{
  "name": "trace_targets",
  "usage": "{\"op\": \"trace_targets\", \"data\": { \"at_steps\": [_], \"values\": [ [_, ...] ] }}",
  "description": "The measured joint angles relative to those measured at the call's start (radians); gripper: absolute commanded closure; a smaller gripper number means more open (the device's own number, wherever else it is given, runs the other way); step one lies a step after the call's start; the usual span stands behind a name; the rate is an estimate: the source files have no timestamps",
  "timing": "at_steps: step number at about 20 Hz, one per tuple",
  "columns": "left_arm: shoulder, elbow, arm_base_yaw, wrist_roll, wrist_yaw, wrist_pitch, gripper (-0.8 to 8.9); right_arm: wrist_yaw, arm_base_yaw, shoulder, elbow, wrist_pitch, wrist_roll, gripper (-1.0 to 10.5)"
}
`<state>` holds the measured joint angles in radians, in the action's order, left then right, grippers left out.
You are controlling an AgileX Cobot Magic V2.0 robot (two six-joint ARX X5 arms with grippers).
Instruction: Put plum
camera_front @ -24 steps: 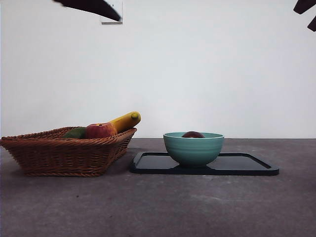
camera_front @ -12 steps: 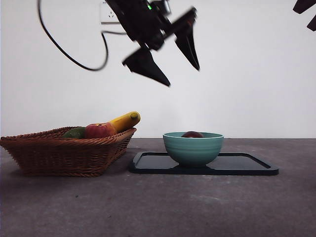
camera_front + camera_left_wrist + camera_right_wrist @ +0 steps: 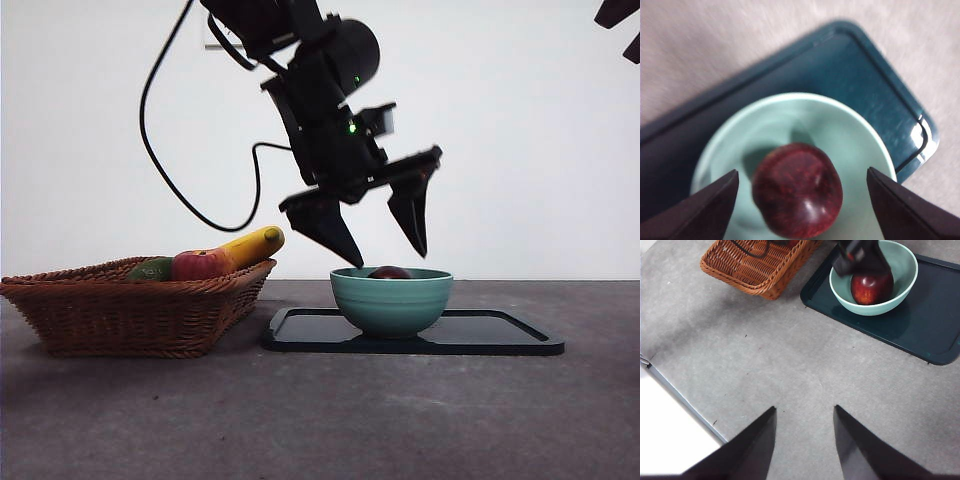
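The plum (image 3: 798, 189), dark maroon and glossy, lies inside a teal bowl (image 3: 392, 300) that stands on a dark tray (image 3: 500, 335). Only the plum's top (image 3: 390, 272) peeks over the rim in the front view; the right wrist view shows the plum (image 3: 871, 287) in the bowl. My left gripper (image 3: 385, 250) hangs open just above the bowl, one jaw on each side of the plum, touching nothing. My right gripper (image 3: 804, 440) is open, high over bare table near the front, away from the bowl.
A wicker basket (image 3: 130, 310) at the left holds a red-and-yellow apple (image 3: 203, 264), a banana (image 3: 255, 244) and a green fruit (image 3: 152, 269). The left arm's black cable (image 3: 170, 150) loops above the basket. A table edge (image 3: 680, 400) shows in the right wrist view.
The left arm has come down from the top of the picture to just above the bowl, jaws open. The plum, bowl and basket have not moved.
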<state>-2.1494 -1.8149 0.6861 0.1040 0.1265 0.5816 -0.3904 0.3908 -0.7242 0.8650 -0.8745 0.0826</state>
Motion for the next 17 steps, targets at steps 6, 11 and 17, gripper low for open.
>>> {"op": "trace_targets", "data": {
  "at_steps": [6, 11, 17],
  "values": [
    [-0.045, 0.0, 0.029, -0.032, -0.051, 0.001, 4.11, 0.0, 0.0, 0.0, 0.0, -0.014, 0.0, 7.6],
    [-0.05, 0.0, 0.032, -0.039, -0.053, 0.002, 5.06, 0.0, 0.0, 0.0, 0.0, -0.016, 0.0, 7.6],
    [-0.05, 0.0, 0.032, -0.039, -0.053, 0.003, 5.39, 0.0, 0.0, 0.0, 0.0, -0.017, 0.0, 7.6]
  ]
}}
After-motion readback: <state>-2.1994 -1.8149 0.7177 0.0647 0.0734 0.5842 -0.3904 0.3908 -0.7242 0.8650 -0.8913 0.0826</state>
